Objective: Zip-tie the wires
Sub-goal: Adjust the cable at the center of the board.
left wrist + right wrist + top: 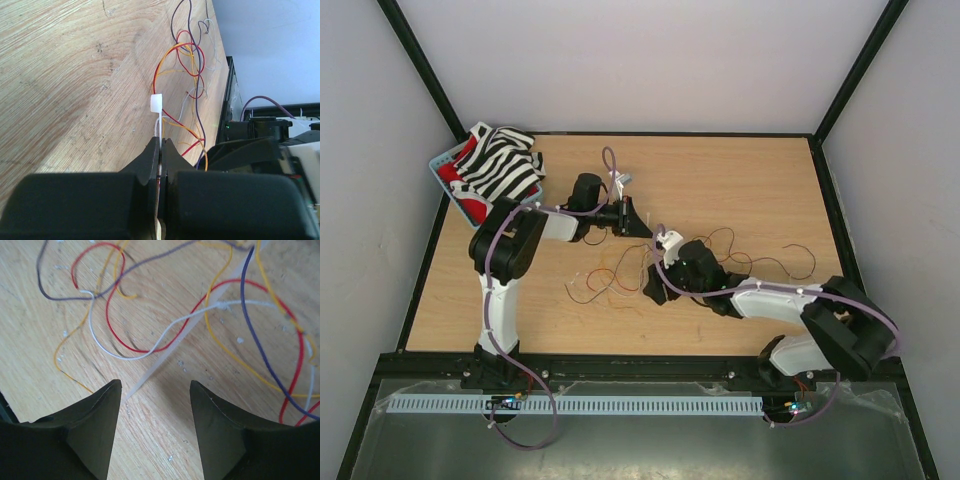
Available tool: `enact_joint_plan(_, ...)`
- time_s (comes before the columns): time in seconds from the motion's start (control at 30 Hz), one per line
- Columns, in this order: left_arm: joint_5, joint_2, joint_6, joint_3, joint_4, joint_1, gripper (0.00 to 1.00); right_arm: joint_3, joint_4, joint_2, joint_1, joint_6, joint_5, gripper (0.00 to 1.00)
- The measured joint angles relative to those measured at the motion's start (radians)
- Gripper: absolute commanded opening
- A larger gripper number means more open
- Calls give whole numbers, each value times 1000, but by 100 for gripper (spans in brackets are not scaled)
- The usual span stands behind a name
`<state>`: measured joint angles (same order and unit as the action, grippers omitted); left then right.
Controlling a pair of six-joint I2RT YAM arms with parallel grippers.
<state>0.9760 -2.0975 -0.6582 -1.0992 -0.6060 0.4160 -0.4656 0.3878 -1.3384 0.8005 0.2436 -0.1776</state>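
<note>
We look down on the whole table [740, 180] from above and behind the arms. Our left wrist view skims low and close along the wood. Our right wrist view faces down, closer still. Both wrist views share the wires [125, 358] and the zip tie [150, 370].

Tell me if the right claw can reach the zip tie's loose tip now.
Probably yes: the right claw is open, and the zip tie ends bare just ahead of it; the wires cross only farther up.
</note>
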Motion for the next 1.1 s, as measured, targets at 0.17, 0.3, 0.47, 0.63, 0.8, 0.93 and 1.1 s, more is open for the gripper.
enact_joint_plan(0.17,0,6,3,1,2,1,0,-1,4,-92,0,37,-6,67)
enact_joint_plan(0.3,0,9,3,1,3,1,0,-5,58,-124,-1,66,-11,66)
enact_joint_plan(0.47,0,9,3,1,6,1,0,-5,94,-142,-1,66,-13,69)
enact_joint_plan(0.63,3,9,4,1,7,1,0,42,116,-77,-1,-25,45,81)
enact_joint_plan(0.8,10,9,3,1,11,1,0,95,220,-9,-1,-185,67,81)
enact_joint_plan(0.93,13,9,2,1,21,1,0,133,327,-16,-1,-332,66,81)
enact_joint_plan(1.1,19,9,-2,1,49,1,0,247,526,-64,-1,-523,53,80)
